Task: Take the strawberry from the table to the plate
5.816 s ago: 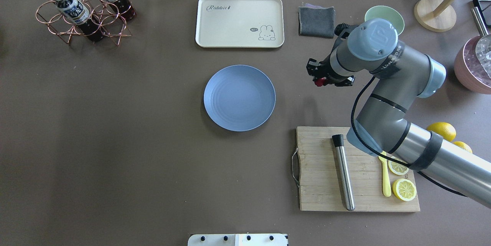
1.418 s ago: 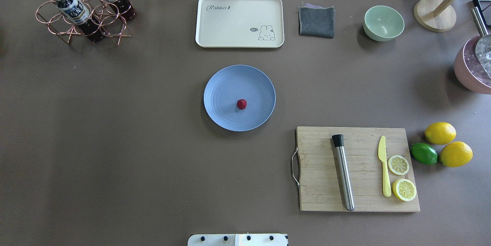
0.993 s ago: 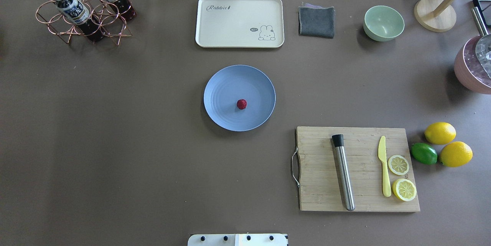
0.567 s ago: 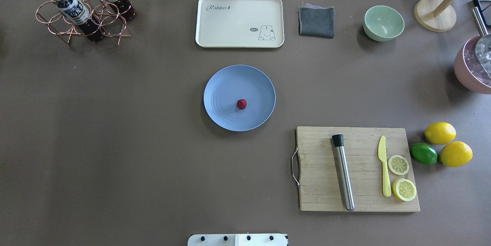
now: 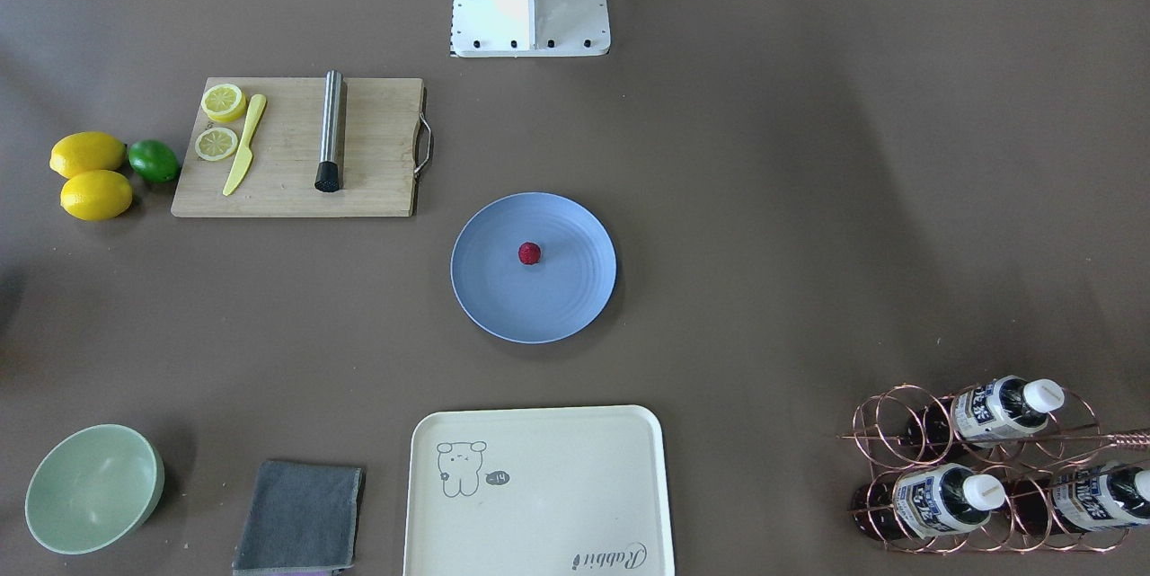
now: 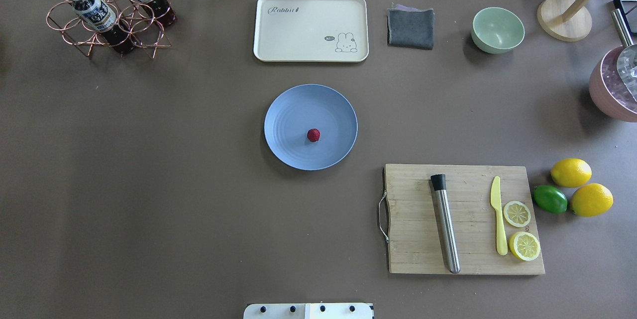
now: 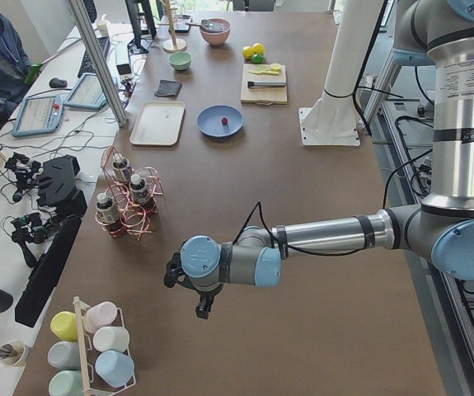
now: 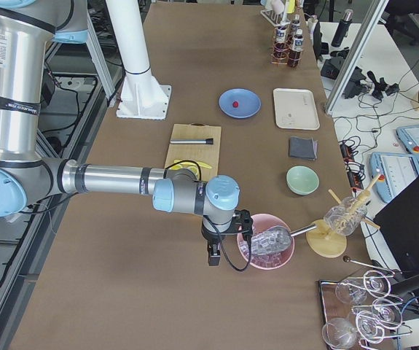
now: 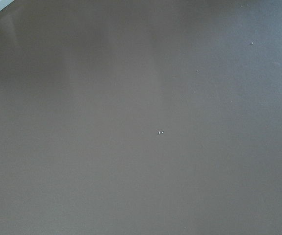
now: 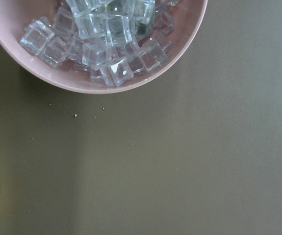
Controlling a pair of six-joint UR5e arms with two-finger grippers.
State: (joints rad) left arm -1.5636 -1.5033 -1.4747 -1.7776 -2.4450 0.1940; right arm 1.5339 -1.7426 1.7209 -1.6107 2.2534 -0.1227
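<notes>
The small dark-red strawberry (image 6: 313,135) (image 5: 529,253) lies free near the middle of the round light-blue plate (image 6: 291,110) (image 5: 561,306), which rests on the brown-grey table (image 6: 149,184). Neither arm appears in the overhead or front-facing views. My left gripper (image 7: 203,308) hangs over bare table at the near end in the exterior left view, far from the plate (image 7: 210,125). Beside the pink ice bowl (image 8: 266,246), my right gripper (image 8: 212,254) points down in the exterior right view. Both grippers are open.
A wooden cutting board (image 6: 413,239) carries a steel muddler (image 6: 446,227), a yellow knife and lemon slices. Lemons (image 6: 571,172) and a lime lie to its right. Along the far edge stand a cream tray (image 6: 311,28), grey cloth (image 6: 410,28), green bowl (image 6: 497,29) and bottle rack (image 6: 107,10).
Since the earliest frame, the right arm has left the overhead view and the strawberry it carried now lies on the plate. Over the last second and a half nothing has moved.
</notes>
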